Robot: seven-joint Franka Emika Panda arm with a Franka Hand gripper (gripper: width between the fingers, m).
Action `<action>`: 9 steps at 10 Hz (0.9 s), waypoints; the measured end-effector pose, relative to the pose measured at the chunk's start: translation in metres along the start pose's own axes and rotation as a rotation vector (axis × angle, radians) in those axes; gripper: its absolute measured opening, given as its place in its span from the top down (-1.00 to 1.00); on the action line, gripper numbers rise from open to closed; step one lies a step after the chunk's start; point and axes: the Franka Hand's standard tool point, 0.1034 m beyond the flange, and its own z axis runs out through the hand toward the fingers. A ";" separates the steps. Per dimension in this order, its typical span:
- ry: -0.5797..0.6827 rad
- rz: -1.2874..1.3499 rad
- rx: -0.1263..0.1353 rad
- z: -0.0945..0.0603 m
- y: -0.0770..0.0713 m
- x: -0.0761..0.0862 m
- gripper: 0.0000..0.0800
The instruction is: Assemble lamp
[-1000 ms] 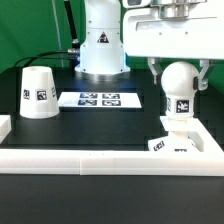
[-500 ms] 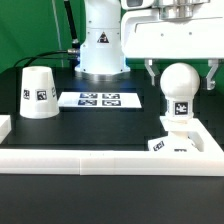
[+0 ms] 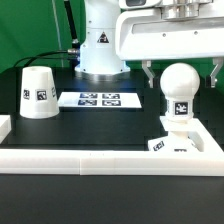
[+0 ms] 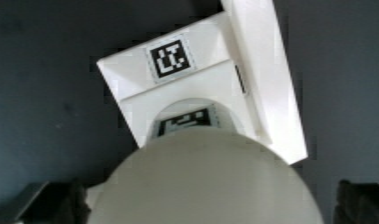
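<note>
Your gripper (image 3: pixel 181 70) hangs around the bulb (image 3: pixel 178 88) with its 2 fingers (image 3: pixel 147 72) spread wide, 1 on each side and neither touching, so nothing is held. The bulb sits upright on the base (image 3: pixel 172 142) at the exterior view's right, by the white rail (image 3: pixel 100 162), and the shade (image 3: pixel 38 92) stands well apart at the left. All 3 parts look like light, stiff, smooth plastic, so expect the tapered shade to slip; pinch it squarely across its narrower top.
</note>
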 end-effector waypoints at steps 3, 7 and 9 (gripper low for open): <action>0.002 -0.265 -0.002 -0.001 0.001 0.002 -0.75; 0.012 -0.546 -0.006 -0.001 0.001 0.003 -0.75; 0.008 -0.743 -0.009 0.000 0.002 0.003 -0.75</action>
